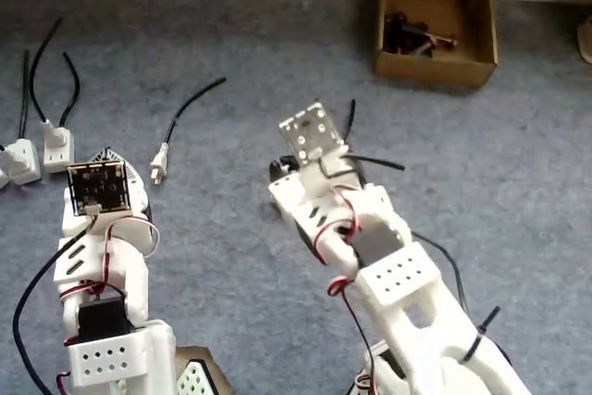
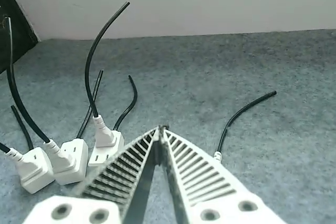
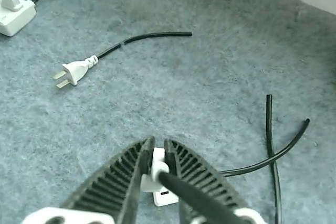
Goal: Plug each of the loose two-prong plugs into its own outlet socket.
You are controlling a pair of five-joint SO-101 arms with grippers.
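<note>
1 white two-prong plug [image 1: 159, 166] lies loose on grey carpet [image 1: 499, 182], left of middle; right gripper [image 3: 158, 141] clamps corded white plug [image 3: 157, 161], likely seated in white socket block [image 3: 165, 198]; left gripper [image 2: 160, 128] pinched together, empty.

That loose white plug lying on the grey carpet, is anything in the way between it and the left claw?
Nothing visible does. The white two-prong plug, on its black cord, lies on the grey carpet close beside the left gripper, with only bare carpet between them.
</note>
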